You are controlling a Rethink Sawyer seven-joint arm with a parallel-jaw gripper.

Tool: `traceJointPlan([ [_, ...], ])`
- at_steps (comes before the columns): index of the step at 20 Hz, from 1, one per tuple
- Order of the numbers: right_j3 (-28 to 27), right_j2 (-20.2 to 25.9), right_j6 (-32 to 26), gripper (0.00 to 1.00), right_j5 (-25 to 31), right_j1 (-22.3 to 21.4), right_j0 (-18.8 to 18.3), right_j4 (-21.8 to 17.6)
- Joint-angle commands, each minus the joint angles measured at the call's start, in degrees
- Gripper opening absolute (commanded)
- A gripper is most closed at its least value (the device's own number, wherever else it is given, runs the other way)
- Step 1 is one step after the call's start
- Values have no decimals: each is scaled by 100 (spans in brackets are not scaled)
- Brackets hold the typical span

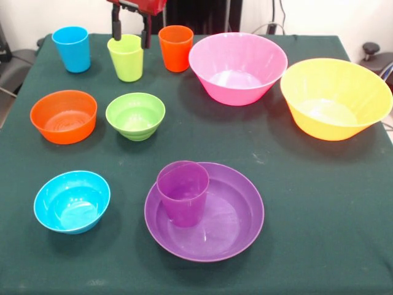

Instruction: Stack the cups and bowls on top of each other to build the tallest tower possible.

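Observation:
My gripper (131,34) hangs open at the table's far side, its two black fingers (116,29) straddling the top of the lime green cup (126,59) without gripping it. The blue cup (72,48) stands to its left and the orange cup (176,48) to its right. A purple cup (182,193) stands inside the wide shallow purple bowl (230,224) at the front. The small orange bowl (63,116), green bowl (135,115) and blue bowl (72,201) sit apart on the left. The large pink bowl (237,67) and yellow bowl (334,98) rest on the right. Nothing is stacked as a tower.
Everything rests on a dark green tablecloth (319,203), with room at the front right. Black chair parts (374,55) show past the table's far corners, and cables hang against the back wall.

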Motion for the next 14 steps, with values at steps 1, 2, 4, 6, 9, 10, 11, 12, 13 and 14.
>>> traceJointPlan([
  [1,540,473,-615,100,-90,128,-57,-505],
  [2,541,449,-571,100,-155,168,-42,-546],
  [4,542,390,-454,100,-311,266,1,-645],
  [6,540,326,-341,100,-469,359,45,-742],
  [9,502,244,-167,100,-658,507,129,-864],
  [10,489,230,-128,100,-696,544,144,-893],
  [11,472,220,-99,100,-734,577,155,-925],
  [12,446,228,-93,100,-767,623,144,-947],
  [13,410,242,-102,100,-806,676,128,-973],
  [14,367,263,-116,100,-845,749,106,-994],
])
